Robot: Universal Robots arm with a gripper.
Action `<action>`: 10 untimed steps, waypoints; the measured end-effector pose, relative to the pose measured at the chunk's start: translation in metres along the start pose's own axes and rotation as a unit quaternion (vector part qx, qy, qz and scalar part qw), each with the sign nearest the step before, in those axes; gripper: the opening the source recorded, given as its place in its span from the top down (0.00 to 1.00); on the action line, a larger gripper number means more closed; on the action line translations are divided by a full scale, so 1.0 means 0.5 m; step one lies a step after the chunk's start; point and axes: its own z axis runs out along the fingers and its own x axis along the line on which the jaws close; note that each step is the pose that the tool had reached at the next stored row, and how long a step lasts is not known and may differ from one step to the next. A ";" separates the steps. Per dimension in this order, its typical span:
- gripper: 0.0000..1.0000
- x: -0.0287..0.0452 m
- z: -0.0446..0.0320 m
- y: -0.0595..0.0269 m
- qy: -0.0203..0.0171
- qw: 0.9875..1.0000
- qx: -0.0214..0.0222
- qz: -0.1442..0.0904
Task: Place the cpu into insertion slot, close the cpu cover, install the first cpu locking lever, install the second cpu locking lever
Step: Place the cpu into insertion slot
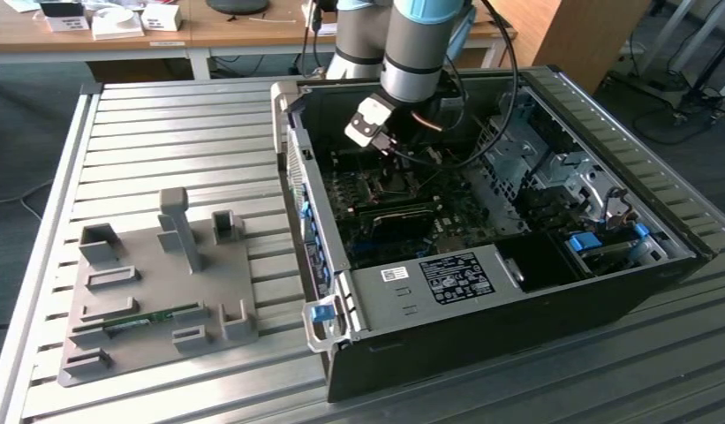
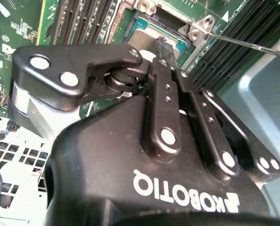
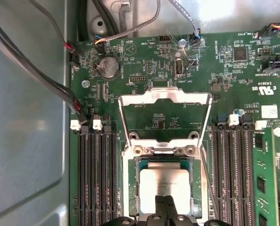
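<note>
First wrist view: cpu (image 3: 164,181) sits flat in insertion slot (image 3: 129,188), so step 1 looks done imo. My claw (image 3: 166,200) is pinched together, empty, tips on or just over cpu edge. The cpu cover (image 3: 164,96) is swung open; closing it needs me clear first.

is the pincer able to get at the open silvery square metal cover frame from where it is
Likely yes: the thin silvery square cover frame stands open just beyond the silvery-grey square cpu under the pincer, and in the first wrist view nothing lies between them.
</note>
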 end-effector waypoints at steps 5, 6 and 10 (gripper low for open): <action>0.89 0.000 -0.001 0.004 0.000 1.000 0.000 0.000; 0.89 0.000 0.000 0.006 0.000 1.000 0.000 0.000; 0.89 0.000 0.000 0.013 0.000 1.000 0.000 0.000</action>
